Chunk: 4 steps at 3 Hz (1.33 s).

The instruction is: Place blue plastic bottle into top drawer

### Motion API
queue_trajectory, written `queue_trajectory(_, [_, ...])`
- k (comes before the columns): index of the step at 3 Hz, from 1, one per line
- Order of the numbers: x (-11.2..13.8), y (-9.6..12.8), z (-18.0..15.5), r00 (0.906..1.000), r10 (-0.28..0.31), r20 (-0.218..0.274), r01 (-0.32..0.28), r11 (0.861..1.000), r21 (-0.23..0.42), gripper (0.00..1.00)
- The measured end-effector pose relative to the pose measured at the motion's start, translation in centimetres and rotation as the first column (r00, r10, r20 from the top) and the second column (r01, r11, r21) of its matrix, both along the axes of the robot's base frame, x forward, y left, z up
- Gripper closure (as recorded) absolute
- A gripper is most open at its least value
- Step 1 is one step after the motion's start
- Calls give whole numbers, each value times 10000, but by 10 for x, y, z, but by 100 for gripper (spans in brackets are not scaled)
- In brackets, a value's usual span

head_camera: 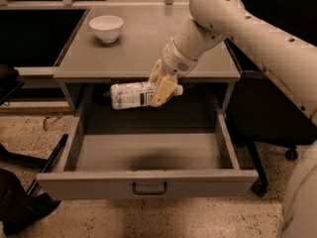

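Note:
The blue plastic bottle (131, 94) is pale with a dark label panel and lies sideways in the air, its white cap to the right. My gripper (162, 87) is shut on the bottle near its cap end and holds it above the back part of the open top drawer (148, 151). The drawer is pulled far out, grey, with a small dark handle (149, 188) at the centre of its front panel. Its inside holds dark things at the back, mostly hidden behind the bottle.
A white bowl (106, 27) stands on the grey cabinet top (148, 43) at the back left. My arm reaches in from the upper right. Dark objects lie on the speckled floor at the left, and a chair base (290, 152) stands at the right.

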<state>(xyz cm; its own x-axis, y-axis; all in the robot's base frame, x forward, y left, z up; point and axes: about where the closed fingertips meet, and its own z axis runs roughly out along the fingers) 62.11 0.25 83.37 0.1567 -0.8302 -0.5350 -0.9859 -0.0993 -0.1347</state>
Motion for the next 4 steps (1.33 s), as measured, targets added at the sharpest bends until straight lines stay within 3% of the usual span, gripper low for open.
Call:
queue_trajectory(1, [0, 0, 0, 10000, 0, -1, 0, 10000, 0, 100])
queue_trajectory(2, [-7, -7, -31, 9991, -400, -117, 401, 9992, 79, 100])
queue_trajectory(3, [-23, -30, -67, 9847, -1731, 208, 1735, 9847, -176, 100])
queue_trajectory(4, [-35, -43, -109, 9509, -3042, 563, 3078, 9485, -749, 100])
